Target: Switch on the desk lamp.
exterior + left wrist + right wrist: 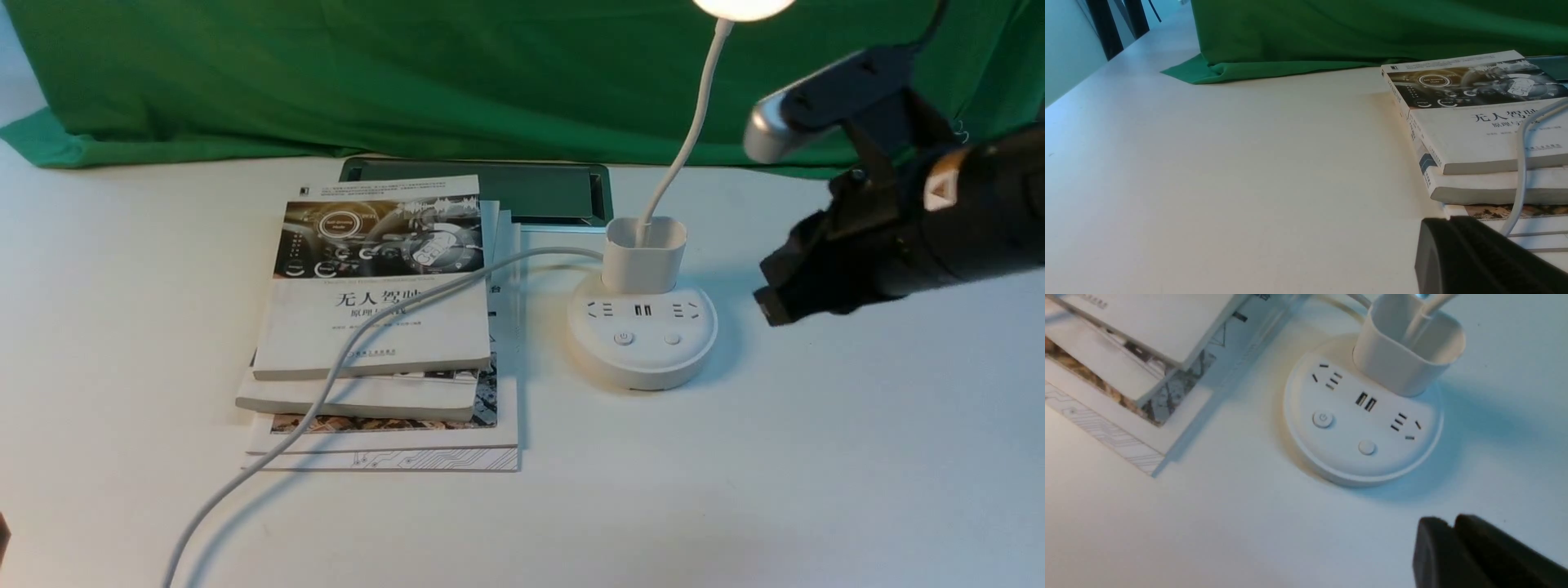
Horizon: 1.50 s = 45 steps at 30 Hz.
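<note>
Evidently, the gooseneck desk lamp, standing on the tabletop, is lit; the task appears complete, barring arm withdrawal. The right tool, near the lamp, holds nothing, its fingertips a slight gap apart.

The desk lamp is white plastic and lit — its round head, partly cut off by the front view's top edge, glows bright. It stands upright on the counter, its thin gooseneck rising from a squarish cup at the rear of the round base. The base carries sockets, two USB ports and two round buttons — one bearing a power symbol.
</note>
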Each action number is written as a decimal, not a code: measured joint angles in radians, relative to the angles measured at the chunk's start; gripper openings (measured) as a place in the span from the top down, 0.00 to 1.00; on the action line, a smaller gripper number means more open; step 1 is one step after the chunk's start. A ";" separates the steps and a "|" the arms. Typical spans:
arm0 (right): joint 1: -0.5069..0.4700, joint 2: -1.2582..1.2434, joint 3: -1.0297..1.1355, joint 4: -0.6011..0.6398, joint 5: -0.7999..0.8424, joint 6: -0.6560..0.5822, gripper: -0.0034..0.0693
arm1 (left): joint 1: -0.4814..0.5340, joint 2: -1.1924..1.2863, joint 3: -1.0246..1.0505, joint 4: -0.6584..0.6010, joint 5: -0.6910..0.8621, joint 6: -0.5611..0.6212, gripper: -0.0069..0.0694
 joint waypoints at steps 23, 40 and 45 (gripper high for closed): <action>0.000 -1.002 0.685 -0.002 -0.504 0.060 0.75 | 0.000 0.000 0.000 0.000 0.000 0.000 0.88; -0.416 -1.319 1.053 -0.096 -0.529 0.342 0.68 | 0.000 0.000 0.000 0.000 0.000 0.000 0.88; -0.490 -1.321 1.055 -0.111 -0.438 0.365 0.66 | 0.000 0.000 0.000 0.000 0.000 0.000 0.88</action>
